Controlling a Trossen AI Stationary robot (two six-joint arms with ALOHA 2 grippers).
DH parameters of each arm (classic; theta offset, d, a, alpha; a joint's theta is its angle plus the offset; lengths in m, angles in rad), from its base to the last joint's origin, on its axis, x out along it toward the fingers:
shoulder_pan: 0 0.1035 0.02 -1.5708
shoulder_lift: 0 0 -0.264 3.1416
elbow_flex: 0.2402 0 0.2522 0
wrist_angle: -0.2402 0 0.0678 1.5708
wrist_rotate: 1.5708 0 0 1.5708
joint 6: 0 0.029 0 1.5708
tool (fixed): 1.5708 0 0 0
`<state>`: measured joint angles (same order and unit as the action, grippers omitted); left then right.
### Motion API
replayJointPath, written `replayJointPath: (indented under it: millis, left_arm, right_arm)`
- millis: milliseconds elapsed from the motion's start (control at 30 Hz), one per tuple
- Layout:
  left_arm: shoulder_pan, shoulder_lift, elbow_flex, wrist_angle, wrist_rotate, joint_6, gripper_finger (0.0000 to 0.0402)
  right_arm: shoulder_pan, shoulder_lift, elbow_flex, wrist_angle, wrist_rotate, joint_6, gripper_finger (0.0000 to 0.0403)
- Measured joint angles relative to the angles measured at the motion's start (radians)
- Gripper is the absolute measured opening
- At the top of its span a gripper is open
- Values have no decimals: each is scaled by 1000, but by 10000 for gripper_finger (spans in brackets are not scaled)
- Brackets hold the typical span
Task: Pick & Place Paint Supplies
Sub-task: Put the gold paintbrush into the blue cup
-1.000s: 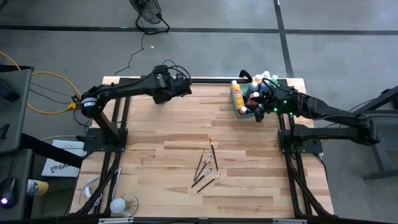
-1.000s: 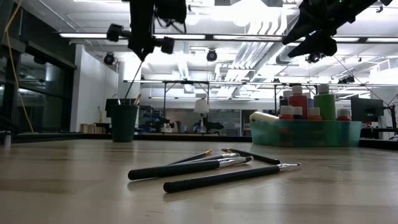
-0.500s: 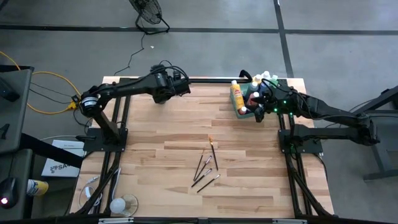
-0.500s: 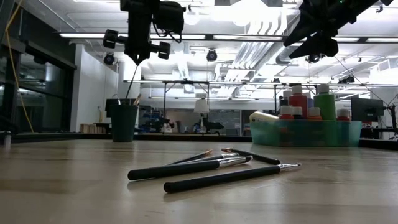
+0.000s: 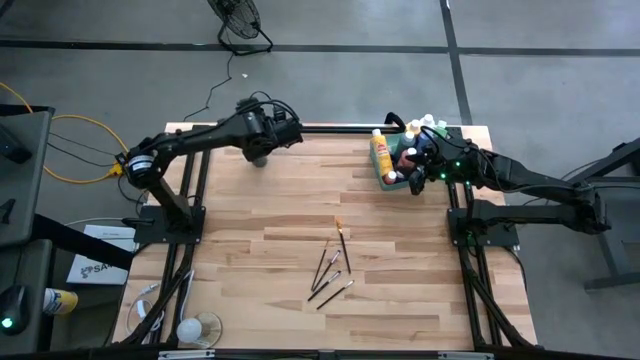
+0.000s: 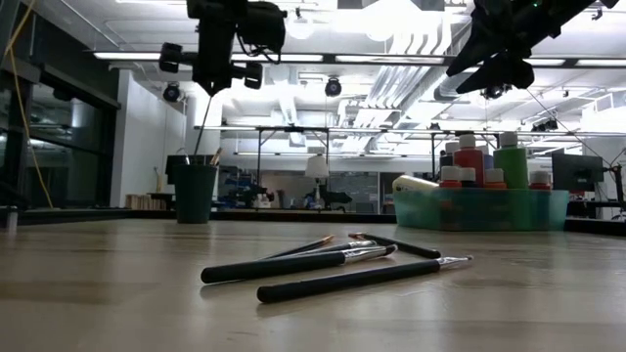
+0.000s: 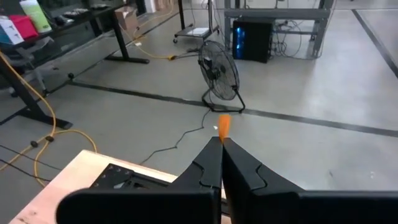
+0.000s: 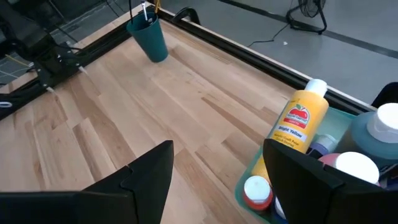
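My left gripper hangs above the dark cup at the table's far left and is shut on a thin paintbrush. The cup also has other brushes standing in it. Several dark-handled paintbrushes lie loose on the middle of the table. Capped paint bottles stand in the green tray at the far right, and a yellow one lies across its edge. My right gripper hovers open above the tray with nothing between its fingers. My left gripper pinches the paintbrush between its two shut fingers. The brush's orange end sticks out just past the fingertips. Below the gripper the thin shaft slants down and its lower end reaches the cup's mouth. The brush is clear of the table.
A black rail runs along the table's far edge behind the cup and the tray. Bare wood lies between the cup, the tray and the loose brushes. Arm mounts stand at both sides of the table.
My left gripper has moved a little toward the table's left and far edge, over the cup, and has rolled somewhat. It stays shut on the brush, whose upper end has gone with it while the lower end stays at the cup's mouth.
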<state>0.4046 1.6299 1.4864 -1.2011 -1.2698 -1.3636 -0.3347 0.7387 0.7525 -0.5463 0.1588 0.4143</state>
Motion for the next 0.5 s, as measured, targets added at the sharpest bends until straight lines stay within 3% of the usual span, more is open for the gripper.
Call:
replayJointPath:
  millis: [500]
  left_arm:
    - [28, 38, -79, 48, 119, -29, 2]
  right_arm:
    - [0, 0, 0, -6, 23, -1, 243]
